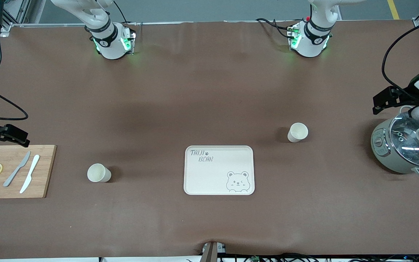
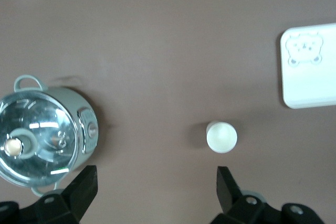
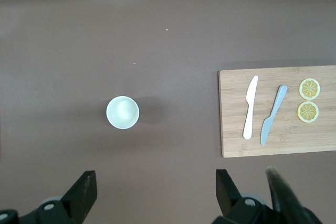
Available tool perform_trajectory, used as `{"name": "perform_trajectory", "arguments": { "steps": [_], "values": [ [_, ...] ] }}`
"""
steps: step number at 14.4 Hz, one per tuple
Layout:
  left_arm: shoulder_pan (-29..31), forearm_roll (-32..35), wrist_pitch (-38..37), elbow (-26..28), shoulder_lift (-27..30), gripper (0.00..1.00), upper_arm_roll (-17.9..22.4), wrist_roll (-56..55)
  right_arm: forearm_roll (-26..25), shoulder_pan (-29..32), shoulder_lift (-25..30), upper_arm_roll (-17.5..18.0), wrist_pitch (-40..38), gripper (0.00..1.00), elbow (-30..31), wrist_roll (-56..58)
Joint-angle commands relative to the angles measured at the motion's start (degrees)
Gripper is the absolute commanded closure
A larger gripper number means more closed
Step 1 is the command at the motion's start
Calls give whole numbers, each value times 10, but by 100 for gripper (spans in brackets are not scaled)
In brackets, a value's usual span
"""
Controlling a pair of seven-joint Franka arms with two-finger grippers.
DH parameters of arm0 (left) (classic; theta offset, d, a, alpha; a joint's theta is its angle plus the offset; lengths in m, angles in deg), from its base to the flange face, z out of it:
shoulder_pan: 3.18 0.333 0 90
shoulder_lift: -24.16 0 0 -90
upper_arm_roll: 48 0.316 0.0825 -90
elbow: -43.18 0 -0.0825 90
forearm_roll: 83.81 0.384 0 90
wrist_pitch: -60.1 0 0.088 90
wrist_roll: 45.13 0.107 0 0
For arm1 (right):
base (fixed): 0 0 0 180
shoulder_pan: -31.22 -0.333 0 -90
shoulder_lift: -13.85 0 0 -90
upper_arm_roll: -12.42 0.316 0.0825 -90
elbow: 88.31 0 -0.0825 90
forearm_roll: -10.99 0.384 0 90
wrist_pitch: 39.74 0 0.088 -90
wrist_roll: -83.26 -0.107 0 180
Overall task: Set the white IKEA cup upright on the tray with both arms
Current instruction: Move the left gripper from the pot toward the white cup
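While front view shows fingers, wrist views show left claw, right claw spread wide

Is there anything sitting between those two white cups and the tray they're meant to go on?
Nothing visible. Bare brown table lies between the tray and each cup: one toward the right arm's end, one toward the left arm's end. The cutting board and pot sit off at the table's ends.

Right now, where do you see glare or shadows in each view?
Front view: soft, broad shadows across the table, green glow at the arm bases. Left wrist view: bright streaks of glare on the glass lid of the pot; the cup casts a faint shadow. Right wrist view: even light, soft shadow beside the other cup.
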Motion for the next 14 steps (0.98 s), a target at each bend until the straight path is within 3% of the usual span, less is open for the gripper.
{"name": "perform_trajectory", "arguments": {
  "steps": [1, 6, 9, 11, 14],
  "values": [
    [2, 18, 29, -1, -12, 0, -1, -8, -7, -1, 4, 1, -1, 0, -2, -8],
    [-8, 0, 65, -1, -60, 0, -8, -40, -7, 1, 4, 0, -1, 0, -3, -9],
    [-25, -27, 97, 56, -61, 0, -18, -62, -7, 1, 4, 0, -1, 0, -2, -9],
    [-23, -44, 177, 158, -19, 0, -38, -80, -5, 1, 3, 0, -1, 0, -3, -9],
    [-21, -61, 330, 355, 61, 0, -44, -84, -5, 0, 3, 0, -1, 0, -2, -9]
  ]
}}
